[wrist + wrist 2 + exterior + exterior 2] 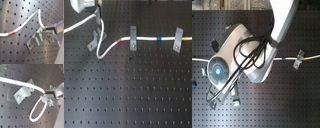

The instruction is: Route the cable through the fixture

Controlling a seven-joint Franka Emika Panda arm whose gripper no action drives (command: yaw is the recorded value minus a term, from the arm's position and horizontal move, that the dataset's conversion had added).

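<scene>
The white cable [108,46] runs from the first exterior view's left edge up to my gripper [97,19], loops down and goes right through two upright clips. Its red band [119,39] and blue band [158,38] lie along that run. The leaning grey fixture [93,43] stands just below the gripper, beside the loop. The gripper is shut on the cable. In the first wrist view the gripper [46,32] holds the cable [27,21] just above the fixture [35,41]. In the second wrist view the cable [15,82] passes over the fixture [22,94] into the gripper [46,99].
Two upright grey clips [133,39] [179,40] hold the cable on the black perforated board [134,90]. In the second exterior view the arm [247,55] hides the fixture; the cable [287,58] and one clip [297,60] show at the second exterior view's right.
</scene>
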